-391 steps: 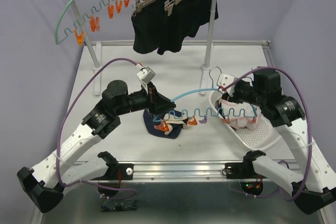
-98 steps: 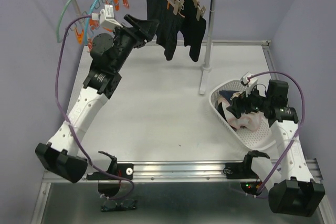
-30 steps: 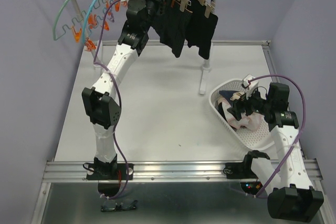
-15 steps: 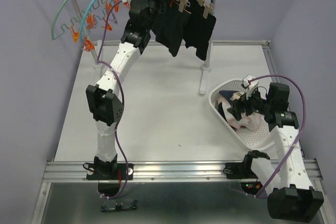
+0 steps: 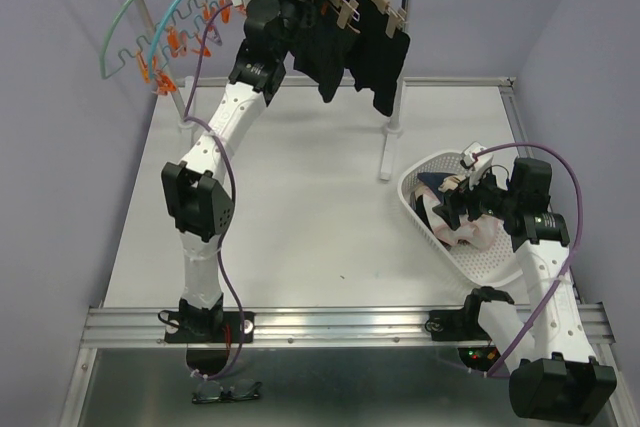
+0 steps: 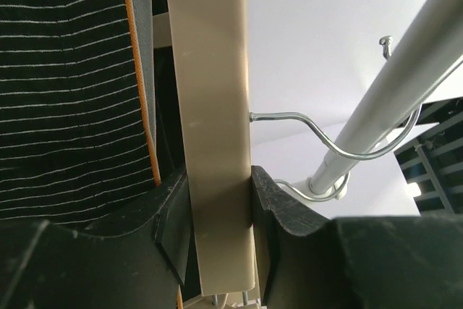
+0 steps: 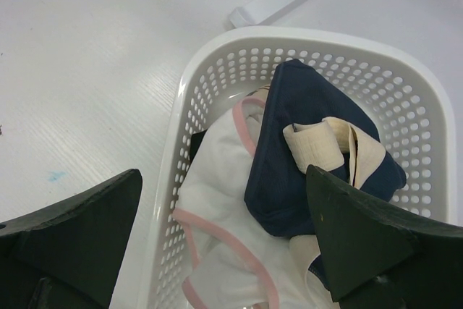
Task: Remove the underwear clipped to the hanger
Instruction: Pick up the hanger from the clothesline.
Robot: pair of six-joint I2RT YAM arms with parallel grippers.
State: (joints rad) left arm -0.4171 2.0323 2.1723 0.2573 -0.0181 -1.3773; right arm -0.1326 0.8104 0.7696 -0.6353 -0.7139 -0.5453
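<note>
Right now the left gripper [image 6: 217, 200] is up at the rack, jaws closed on the wooden hanger bar [image 6: 210, 70]; both fingers press its flat sides. The bar runs lengthwise straight through the jaws, and its wire hook [image 6: 304, 117] goes over the rail [image 6: 391, 99] just beyond the outer finger. On the other side of the jaws, against the bar, hangs dark thin-striped cloth [image 6: 65, 85].

From above, the black underwear [image 5: 325, 52] hangs off two wooden hangers. Its waistband is pinched along the bar by a clip [image 5: 347, 13], so its long axis goes down from the jaws, with the free hem lowest.

The right gripper [image 7: 224, 179] has jaws spread wide and holds nothing. Directly under them is the basket [image 7: 189, 70], with a navy pair [image 7: 289, 157] lying on a white pair with pink trim [image 7: 217, 171].

Handling guess: the cloth is light, limp and stretchy, not fragile, and it will bunch and swing. The hanger is stiff but swings freely on its hook. Best hold is probably the waistband close under a clip, pulling down along the hang. A grab at the hem would likely only stretch it.
</note>
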